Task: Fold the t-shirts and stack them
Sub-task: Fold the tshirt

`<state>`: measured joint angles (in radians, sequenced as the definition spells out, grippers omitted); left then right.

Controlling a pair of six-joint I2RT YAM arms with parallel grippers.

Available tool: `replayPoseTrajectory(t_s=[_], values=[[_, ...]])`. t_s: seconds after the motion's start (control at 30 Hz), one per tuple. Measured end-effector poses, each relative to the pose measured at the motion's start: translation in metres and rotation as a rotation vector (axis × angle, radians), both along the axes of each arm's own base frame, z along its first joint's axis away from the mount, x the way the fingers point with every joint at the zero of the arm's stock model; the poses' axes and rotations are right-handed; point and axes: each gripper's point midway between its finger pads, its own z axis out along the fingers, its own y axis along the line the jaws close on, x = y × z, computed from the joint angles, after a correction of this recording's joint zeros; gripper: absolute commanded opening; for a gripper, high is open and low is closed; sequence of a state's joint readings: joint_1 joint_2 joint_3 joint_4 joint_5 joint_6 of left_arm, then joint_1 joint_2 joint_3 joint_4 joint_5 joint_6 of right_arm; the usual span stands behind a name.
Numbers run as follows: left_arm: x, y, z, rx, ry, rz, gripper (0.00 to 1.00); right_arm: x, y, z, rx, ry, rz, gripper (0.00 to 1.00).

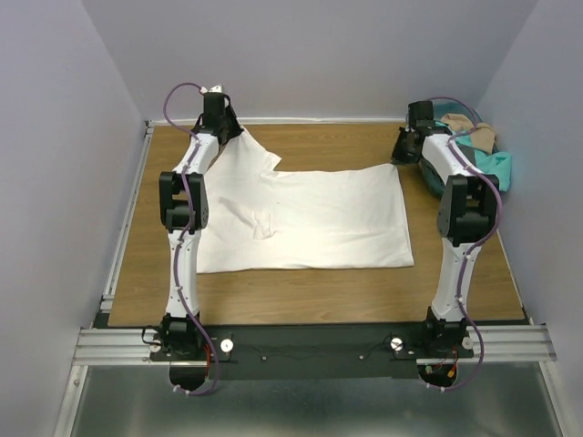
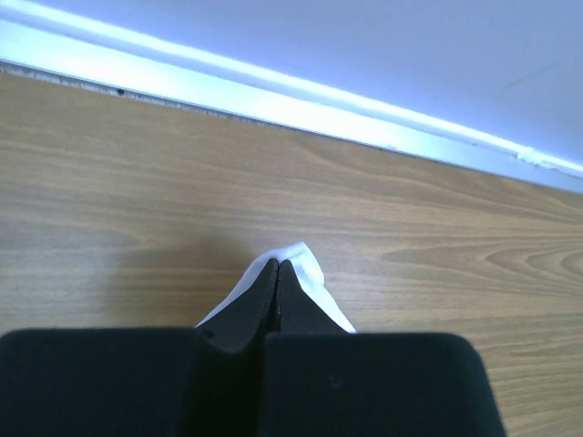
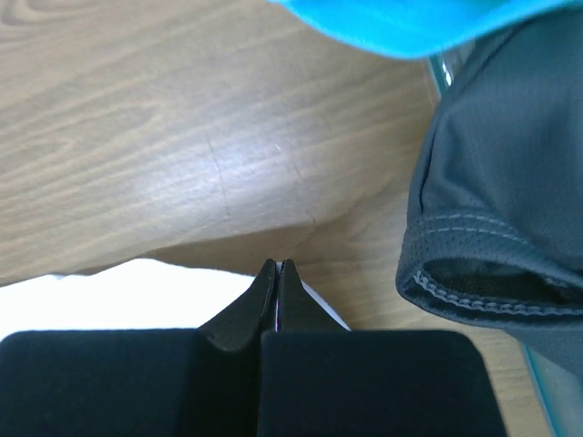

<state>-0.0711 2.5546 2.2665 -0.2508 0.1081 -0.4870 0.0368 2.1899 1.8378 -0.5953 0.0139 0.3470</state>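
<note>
The large white t-shirt (image 1: pixel 310 218) lies spread across the middle of the wooden table, with a corner pulled toward the far left. My left gripper (image 1: pixel 225 129) is at that far corner, and the left wrist view shows it (image 2: pixel 278 265) shut on a peak of white fabric (image 2: pixel 317 273). My right gripper (image 1: pixel 402 151) is at the shirt's far right corner. The right wrist view shows it (image 3: pixel 276 266) shut on the white cloth (image 3: pixel 118 293). A dark grey t-shirt (image 3: pixel 510 173) and a teal t-shirt (image 3: pixel 410 18) lie just to its right.
A round teal basket (image 1: pixel 437 187) stands at the far right behind the right arm, with tan (image 1: pixel 480 137) and teal (image 1: pixel 497 167) shirts heaped in it. The back wall's rail (image 2: pixel 301 96) runs close beyond the left gripper. Walls enclose the table on three sides.
</note>
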Motion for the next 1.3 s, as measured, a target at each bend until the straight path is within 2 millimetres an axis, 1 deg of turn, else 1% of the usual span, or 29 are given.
replayPoseTrajectory(t_s=[0.1, 0.23, 0.33, 0.4, 0.47, 0.57, 0.67, 0.7, 0.73, 0.77, 0.8, 0.87, 0.97, 1.1, 1.3], values=[[0.001, 0.001, 0.013, -0.011, -0.042, -0.008, 0.00, 0.007, 0.000, 0.009, -0.002, -0.024, 0.003, 0.00], [-0.016, 0.004, 0.032, -0.008, -0.065, -0.012, 0.00, 0.008, -0.001, 0.011, -0.004, -0.031, 0.006, 0.00], [-0.039, 0.006, 0.048, 0.002, -0.077, -0.017, 0.00, 0.004, 0.000, 0.008, -0.005, -0.021, 0.015, 0.00], [-0.057, 0.007, 0.061, 0.010, -0.090, -0.022, 0.00, -0.003, 0.000, 0.005, -0.005, -0.006, 0.027, 0.00], [-0.068, 0.008, 0.069, 0.014, -0.103, -0.024, 0.00, -0.012, 0.001, 0.001, -0.004, 0.011, 0.038, 0.00], [-0.092, 0.010, 0.069, 0.024, -0.089, -0.028, 0.00, -0.024, 0.001, 0.000, -0.005, 0.028, 0.046, 0.00], [-0.116, 0.014, 0.061, 0.036, -0.071, -0.027, 0.00, -0.035, 0.001, 0.005, -0.008, 0.031, 0.054, 0.00], [-0.130, 0.015, 0.055, 0.041, -0.049, -0.025, 0.00, -0.039, 0.001, 0.008, -0.009, 0.029, 0.057, 0.00], [-0.137, 0.016, 0.052, 0.044, -0.039, -0.023, 0.00, -0.041, 0.001, 0.009, -0.008, 0.029, 0.058, 0.01], [-0.148, 0.018, 0.048, 0.047, -0.025, -0.020, 0.00, -0.044, 0.000, 0.011, -0.008, 0.028, 0.058, 0.00], [-0.153, 0.018, 0.047, 0.049, -0.017, -0.019, 0.00, -0.048, 0.000, 0.012, -0.008, 0.028, 0.059, 0.00], [-0.174, 0.021, 0.046, 0.055, -0.008, -0.009, 0.00, -0.055, 0.000, 0.014, -0.008, 0.030, 0.059, 0.00], [-0.198, 0.026, 0.053, 0.062, -0.014, 0.005, 0.00, -0.064, 0.000, 0.014, -0.009, 0.037, 0.061, 0.00], [-0.224, 0.031, 0.064, 0.067, -0.039, 0.026, 0.00, -0.079, -0.001, 0.011, -0.011, 0.055, 0.061, 0.00], [-0.262, 0.041, 0.065, 0.085, -0.040, 0.071, 0.00, -0.101, -0.002, 0.007, -0.014, 0.076, 0.059, 0.00]])
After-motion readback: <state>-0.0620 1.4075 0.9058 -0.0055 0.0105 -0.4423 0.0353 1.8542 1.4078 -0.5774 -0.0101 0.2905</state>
